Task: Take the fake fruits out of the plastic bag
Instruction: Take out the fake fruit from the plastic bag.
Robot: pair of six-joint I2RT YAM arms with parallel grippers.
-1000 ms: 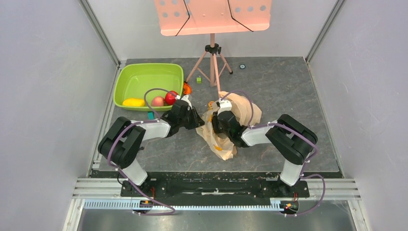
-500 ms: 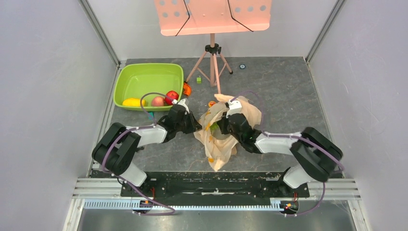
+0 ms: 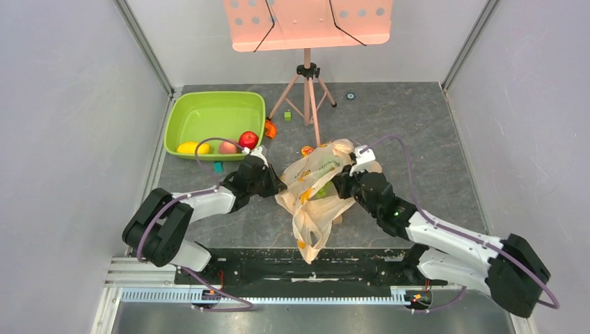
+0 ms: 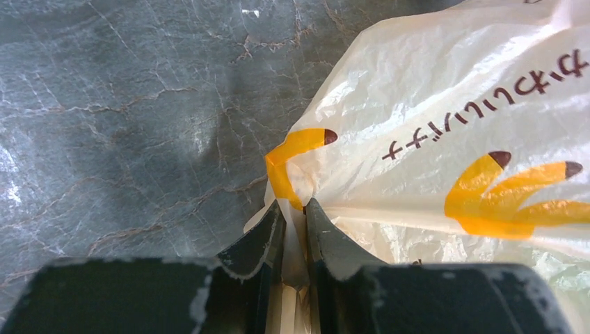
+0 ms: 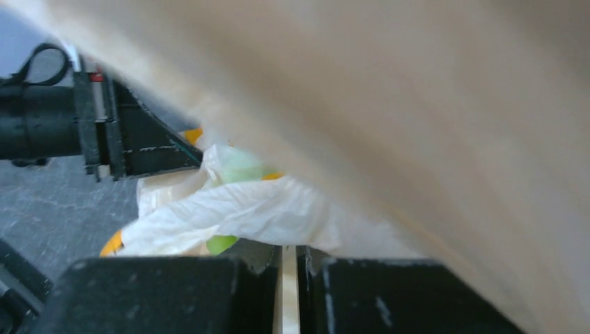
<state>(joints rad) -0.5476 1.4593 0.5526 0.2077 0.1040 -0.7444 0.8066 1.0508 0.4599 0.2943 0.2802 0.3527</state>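
Note:
The plastic bag point(image 3: 314, 182) hangs stretched between my two grippers at mid table, its tail drooping toward the near edge. My left gripper point(image 3: 280, 186) is shut on the bag's left edge; in the left wrist view the film point(image 4: 431, 104) is pinched between the fingers point(image 4: 295, 209). My right gripper point(image 3: 339, 184) is shut on the bag's right edge point(image 5: 236, 209). A green fruit point(image 3: 323, 189) shows through the bag point(image 5: 233, 167). A yellow fruit point(image 3: 193, 147), a peach point(image 3: 226, 147) and a red apple point(image 3: 248, 139) lie in the green tub.
The lime green tub point(image 3: 216, 115) stands at the back left. A pink music stand on a tripod point(image 3: 307, 87) rises behind the bag. A teal cube point(image 3: 218, 167), a green cube point(image 3: 287, 115) and small orange pieces point(image 3: 270, 129) lie on the table.
My right gripper has closed on the bag and its arm has swung out to the right. The bag is now pulled wider and higher between the two grippers.

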